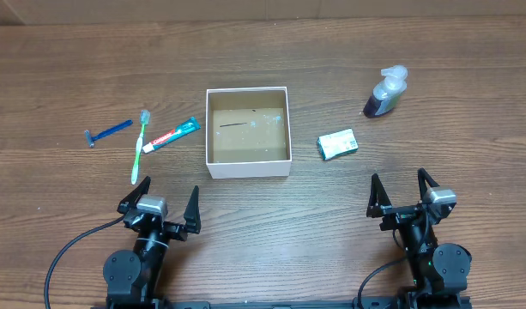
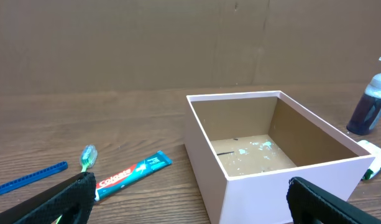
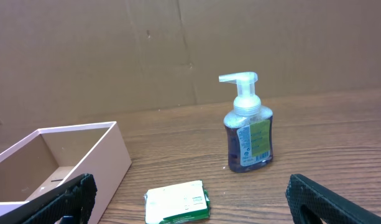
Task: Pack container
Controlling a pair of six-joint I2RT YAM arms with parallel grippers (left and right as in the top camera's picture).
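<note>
The container [image 1: 213, 163] is a square white box with a brown floor, empty, at the table's middle; it also shows in the left wrist view [image 2: 283, 186] and the right wrist view [image 3: 109, 155]. Left of it lie a toothpaste tube [image 1: 171, 135], a green toothbrush [image 1: 140, 148] and a blue razor [image 1: 107, 132]. Right of it lie a green-and-white packet [image 1: 337, 143] and a soap pump bottle [image 1: 385, 92]. My left gripper [image 1: 159, 204] is open and empty near the front edge, below the toothbrush. My right gripper [image 1: 404, 194] is open and empty at the front right, below the packet.
A brown cardboard wall stands behind the table. The toothpaste tube [image 2: 133, 174], toothbrush head [image 2: 87, 157] and razor [image 2: 28, 177] show in the left wrist view. The packet [image 3: 178, 202] and the bottle [image 3: 248, 134] show in the right wrist view.
</note>
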